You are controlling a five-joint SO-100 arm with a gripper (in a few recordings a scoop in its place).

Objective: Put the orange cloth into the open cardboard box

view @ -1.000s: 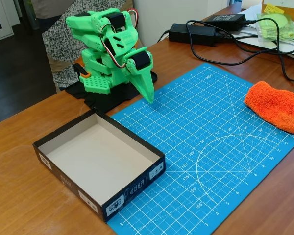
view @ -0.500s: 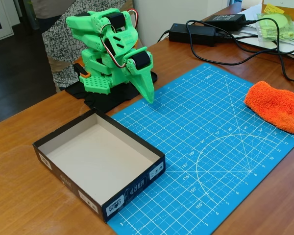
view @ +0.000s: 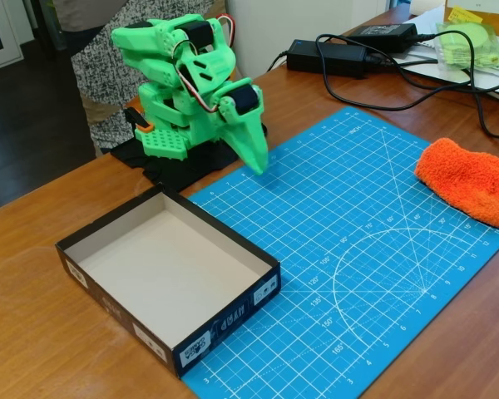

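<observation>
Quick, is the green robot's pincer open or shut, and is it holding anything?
Pincer: shut, holding nothing, tip down by the blue mat; the orange cloth lies apart, far across the mat.

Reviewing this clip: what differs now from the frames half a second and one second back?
Only the arm has begun to stir: the gripper has swung slightly to the right in the fixed view, its fingers closed and holding nothing, tip just above the blue cutting mat. The orange cloth lies untouched at the mat's right edge, and the open cardboard box is unmoved, with nothing in it.
</observation>
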